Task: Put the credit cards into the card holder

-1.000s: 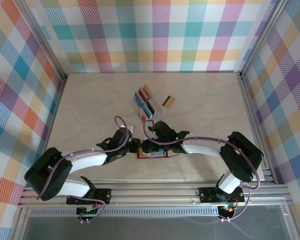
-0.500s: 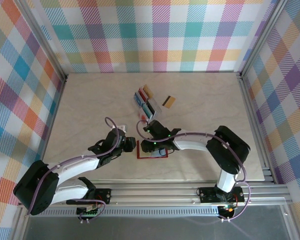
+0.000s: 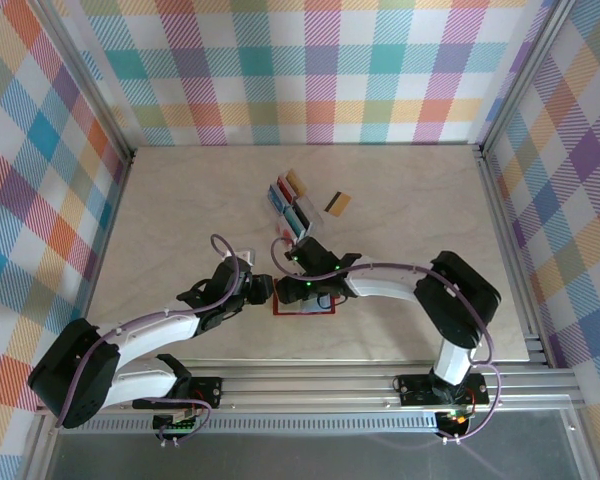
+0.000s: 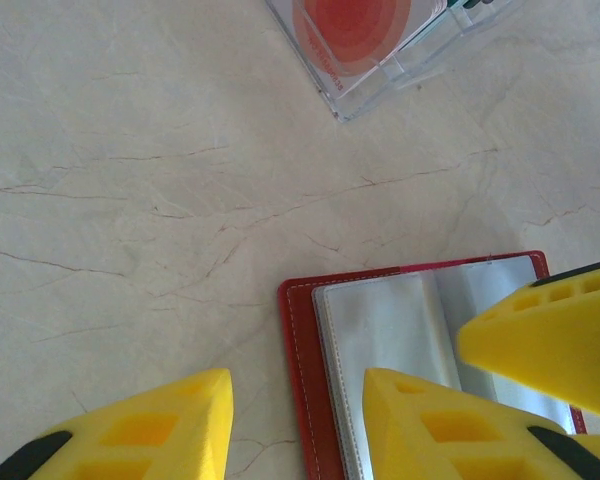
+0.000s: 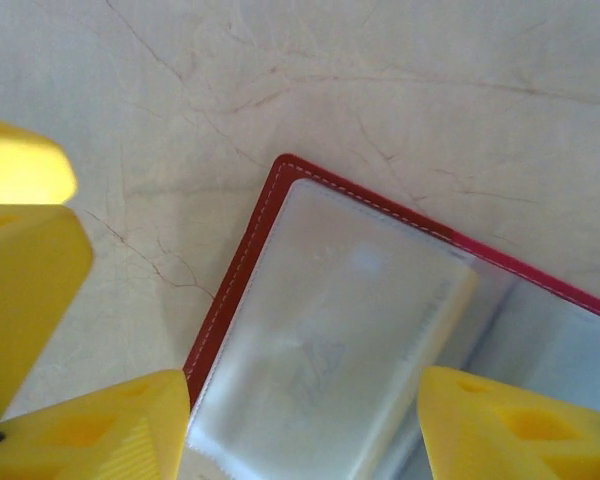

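The card holder (image 3: 318, 309) lies open on the table near the front, a red cover round grey-clear pockets (image 4: 390, 330). My left gripper (image 4: 295, 425) is open astride the holder's left edge, one finger on bare table and the other over a pocket. My right gripper (image 5: 305, 430) stands open over the same pocket page (image 5: 330, 330), nothing between its fingers. Seen from above, the left gripper (image 3: 268, 291) and right gripper (image 3: 288, 294) nearly meet tip to tip. Several credit cards (image 3: 288, 203) stand in a clear rack. A gold card with a dark stripe (image 3: 338, 204) lies flat beside them.
The clear slotted rack (image 4: 400, 65) with a white-red card (image 4: 350, 20) stands just beyond the holder. Checked walls and metal rails enclose the table (image 3: 180, 210) on three sides. Open marble lies to the left and right of the arms.
Both arms have shifted, the right elbow swinging left and the left gripper rising slightly. The left jaws have widened. The holder stays where it lay.
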Controlling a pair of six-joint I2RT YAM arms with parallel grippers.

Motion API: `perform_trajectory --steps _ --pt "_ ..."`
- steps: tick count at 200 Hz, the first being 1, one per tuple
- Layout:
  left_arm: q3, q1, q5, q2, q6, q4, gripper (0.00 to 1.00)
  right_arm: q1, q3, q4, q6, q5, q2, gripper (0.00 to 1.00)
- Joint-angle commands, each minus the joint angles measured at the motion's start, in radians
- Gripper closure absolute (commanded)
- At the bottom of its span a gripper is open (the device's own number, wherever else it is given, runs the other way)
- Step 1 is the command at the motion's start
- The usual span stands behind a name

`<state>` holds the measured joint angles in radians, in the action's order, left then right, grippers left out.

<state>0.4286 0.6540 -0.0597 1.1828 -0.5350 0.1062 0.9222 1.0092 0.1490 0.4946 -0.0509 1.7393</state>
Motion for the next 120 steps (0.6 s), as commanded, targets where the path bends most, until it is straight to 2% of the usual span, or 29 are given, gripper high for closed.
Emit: perform_trajectory --steps 1,63,90,120 --pt "0.008 -0.009 0.036 0.016 -0.005 0.017 0.59 -0.026 0.013 0.050 -0.030 0.009 -0.085 0.33" --pt "0.071 -0.056 0.109 0.064 -0.003 0.049 0.52 -0.212 0.217 0.145 -0.119 -0.059 -0.106 0.22" --pt "0.107 -0.115 0.199 0.119 -0.013 0.089 0.52 -0.300 0.372 0.168 -0.166 -0.156 -0.024 0.26" --pt "0.149 -0.175 0.257 0.155 -0.031 0.119 0.52 -0.340 0.605 0.251 -0.245 -0.174 0.122 0.31"
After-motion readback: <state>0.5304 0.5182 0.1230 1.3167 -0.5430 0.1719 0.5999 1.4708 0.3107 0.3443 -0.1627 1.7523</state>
